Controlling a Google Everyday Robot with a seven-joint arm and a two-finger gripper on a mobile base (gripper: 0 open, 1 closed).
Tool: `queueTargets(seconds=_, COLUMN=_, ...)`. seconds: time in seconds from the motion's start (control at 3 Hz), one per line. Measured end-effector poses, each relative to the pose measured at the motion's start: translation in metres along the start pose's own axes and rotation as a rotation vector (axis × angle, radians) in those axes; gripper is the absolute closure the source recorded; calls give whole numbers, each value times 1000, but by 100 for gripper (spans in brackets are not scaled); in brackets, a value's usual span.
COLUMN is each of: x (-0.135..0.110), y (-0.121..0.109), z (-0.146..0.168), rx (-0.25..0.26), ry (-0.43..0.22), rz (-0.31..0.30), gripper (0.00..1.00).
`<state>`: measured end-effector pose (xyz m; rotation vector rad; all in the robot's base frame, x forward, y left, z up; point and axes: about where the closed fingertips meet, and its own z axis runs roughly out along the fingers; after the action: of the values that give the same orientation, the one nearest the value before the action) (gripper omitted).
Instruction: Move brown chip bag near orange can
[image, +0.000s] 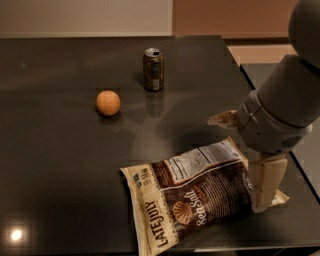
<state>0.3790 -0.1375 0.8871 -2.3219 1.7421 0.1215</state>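
The brown chip bag lies flat near the table's front edge, printed "LATE JULY Sea Salt", with its white nutrition panel facing up. The orange can stands upright at the back middle of the table, well apart from the bag. My gripper hangs down from the grey arm at the right and sits low over the bag's right end, at or just above its surface. Whether it touches the bag is unclear.
A round orange fruit sits left of the can. The dark glossy table ends just past the bag at the front and right. My bulky grey arm fills the right side.
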Motion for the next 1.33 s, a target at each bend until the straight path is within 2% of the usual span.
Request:
queueTargets(seconds=0.67, x=6, y=16, z=30, rx=-48, ry=-19, rz=7, gripper=0)
queueTargets(seconds=1.0, x=7, y=21, z=41, rx=-58, ry=-12, rz=23, gripper=17)
queueTargets(seconds=1.33, x=6, y=21, z=44, rx=-54, ry=-6, rz=32, gripper=41)
